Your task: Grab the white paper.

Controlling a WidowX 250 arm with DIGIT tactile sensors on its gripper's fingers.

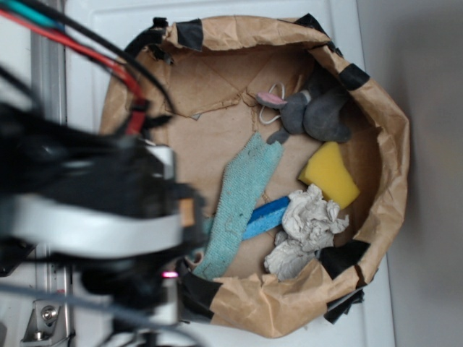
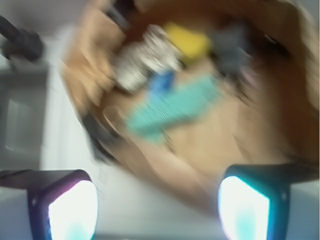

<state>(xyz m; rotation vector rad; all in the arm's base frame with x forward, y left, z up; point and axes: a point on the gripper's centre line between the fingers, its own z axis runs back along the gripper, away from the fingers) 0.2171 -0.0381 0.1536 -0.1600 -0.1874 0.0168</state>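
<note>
Well apart: white paper (image 1: 307, 230), hand (image 2: 157, 207)

The white paper (image 1: 304, 230) is thin, matt and heavily crumpled, its off-white surface broken by greyish creases. The bag (image 1: 387, 144) holding everything is brown kraft paper, dull and wrinkled, its rolled rim patched with smooth black tape (image 1: 189, 33). The teal cloth (image 1: 239, 202) has a coarse knitted texture; the yellow sponge (image 1: 329, 173) looks porous and matt; the grey toy (image 1: 318, 110) is soft plush with a pink fabric ear. A blue object (image 1: 266, 215) appears porous, probably a sponge. Seen from the wrist, the gripper (image 2: 157, 210) has dark-framed, glossy pale pads (image 2: 74, 207), with the blurred bag beyond them.
</note>
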